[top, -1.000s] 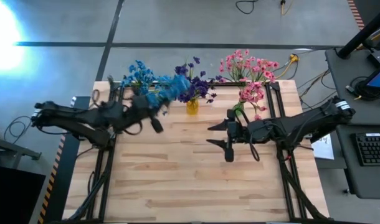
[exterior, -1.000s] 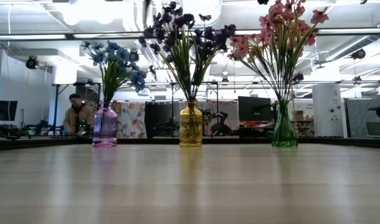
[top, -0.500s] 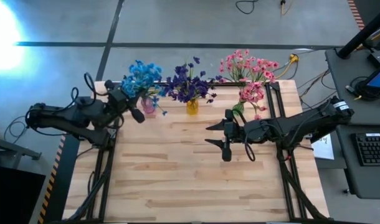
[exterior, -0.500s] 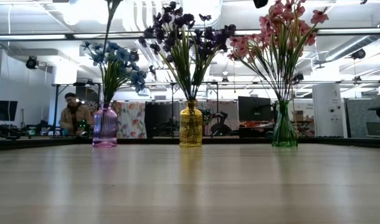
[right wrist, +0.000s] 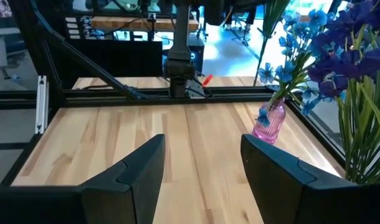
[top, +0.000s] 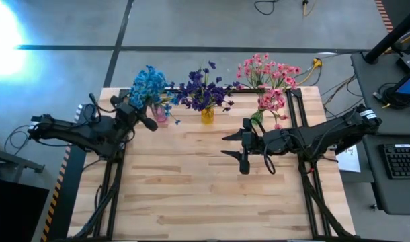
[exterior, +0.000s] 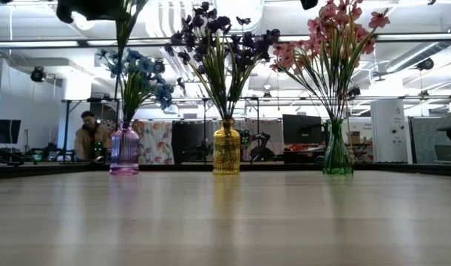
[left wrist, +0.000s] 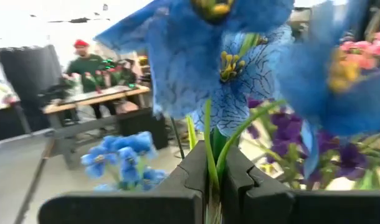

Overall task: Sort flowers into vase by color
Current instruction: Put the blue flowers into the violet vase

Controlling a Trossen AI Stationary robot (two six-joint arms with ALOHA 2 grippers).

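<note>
While left hand (left wrist: 212, 180) clamps blue flower stem (left wrist: 209, 149) above pink vase (top: 158, 115), right hand (top: 242, 146) gapes, empty.

We see blue flowers (top: 150, 82) in a pink vase (exterior: 124, 150), dk purple flowers (top: 203, 91) in a yellow vase (exterior: 226, 148), pink flowers (top: 269, 75) in a green vase (exterior: 337, 151). Stems green. Blue petals w/ dark veining, yellow centres. Table (top: 205, 188) pale striped wood; arms black.

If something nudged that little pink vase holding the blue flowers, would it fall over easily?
Probably fairly easily. The pink vase is narrow and small-footed, while its blue flowers rise far above it, so it looks top-heavy. It looks like glass, so a fall might crack it.
</note>
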